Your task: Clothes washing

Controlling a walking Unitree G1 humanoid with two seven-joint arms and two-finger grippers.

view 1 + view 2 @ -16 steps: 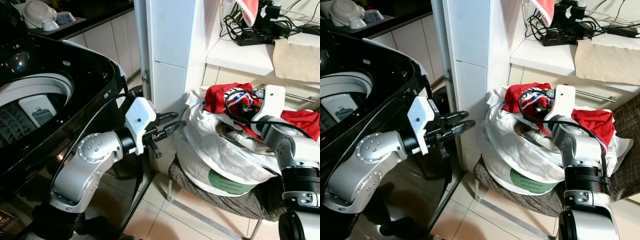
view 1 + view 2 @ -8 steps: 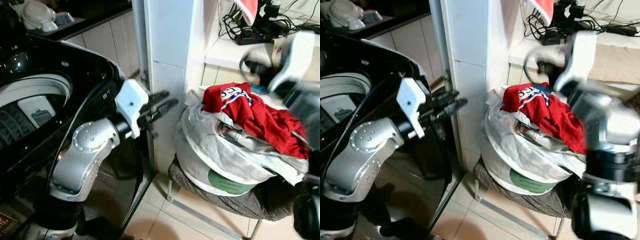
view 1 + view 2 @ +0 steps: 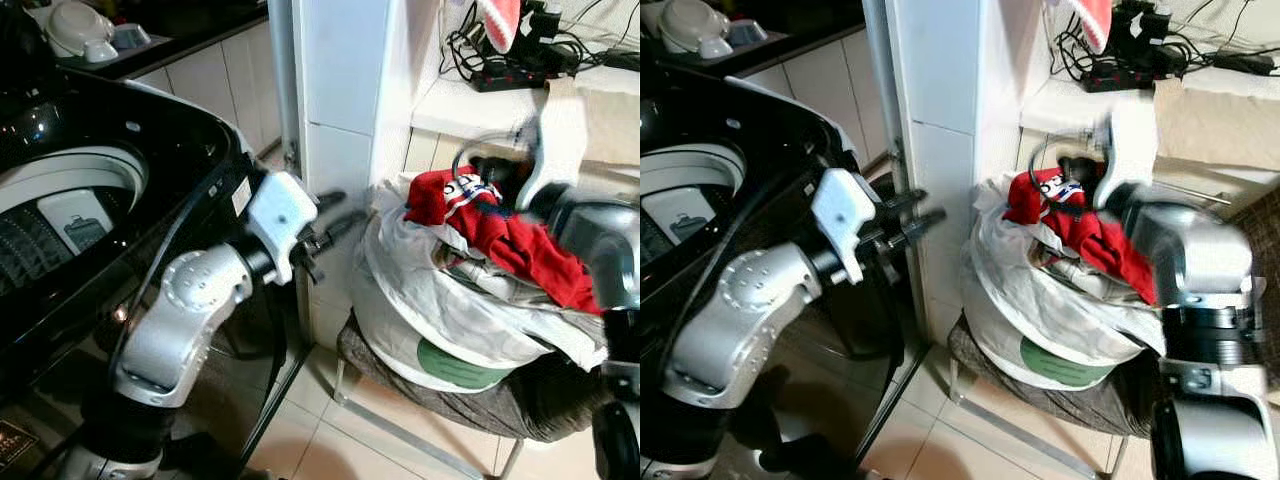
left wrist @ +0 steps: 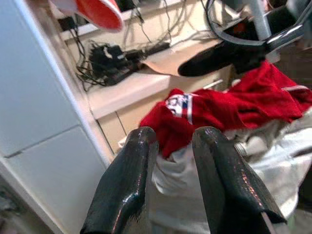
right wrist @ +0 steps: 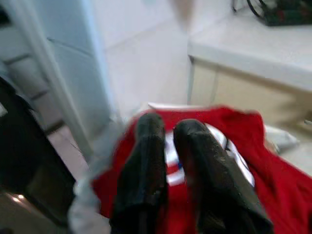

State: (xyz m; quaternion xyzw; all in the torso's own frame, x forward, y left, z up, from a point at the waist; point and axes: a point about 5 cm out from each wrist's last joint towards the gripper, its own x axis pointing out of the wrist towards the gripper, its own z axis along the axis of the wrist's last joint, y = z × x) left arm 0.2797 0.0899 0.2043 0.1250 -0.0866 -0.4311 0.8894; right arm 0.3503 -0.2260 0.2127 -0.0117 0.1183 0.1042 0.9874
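The black washing machine (image 3: 120, 180) stands open, its drum (image 3: 50, 215) showing no clothes. Right of it, a white laundry bag (image 3: 450, 310) holds a red garment (image 3: 500, 225) on top. The right gripper (image 5: 168, 146), fingers nearly closed, is empty above the garment. The left gripper (image 4: 173, 161), between machine and bag, is slightly parted and empty.

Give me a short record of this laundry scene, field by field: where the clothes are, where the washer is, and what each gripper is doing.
clothes: red shirt on top of a white laundry bag
bag support: stool with a grey cover
washer: on the robot's left, lid up, drum visible
left gripper: slightly open, holding nothing, between washer and bag
right gripper: fingers nearly together, above the red shirt, holding nothing
shelf: above the bag, with cables
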